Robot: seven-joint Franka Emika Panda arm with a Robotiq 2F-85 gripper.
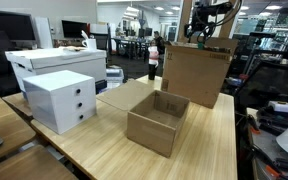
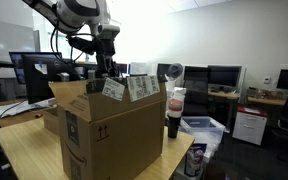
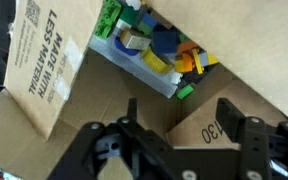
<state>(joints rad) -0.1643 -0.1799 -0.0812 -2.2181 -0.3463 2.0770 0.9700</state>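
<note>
Gripper [image 3: 177, 118]: jaws spread, grasping nothing, poised at the mouth of the tall cardboard box [image 1: 196, 72]. Coloured blocks [image 3: 154, 48]: heaped on the box floor against one wall, below the fingers, untouched. Box stands at the far edge of the table [image 1: 209, 150]. Small open carton [image 1: 156, 122]: nearer the middle.

Open-topped tall box [image 2: 109, 135], raised flaps [image 3: 44, 60] crowding sides, toy pile [image 3: 159, 50] below

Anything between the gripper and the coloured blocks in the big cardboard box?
Nothing visible. In the wrist view the gripper hangs with jaws apart over the open cardboard box, and the coloured blocks lie uncovered inside. The printed flap stands off to one side, clear of the line.
</note>
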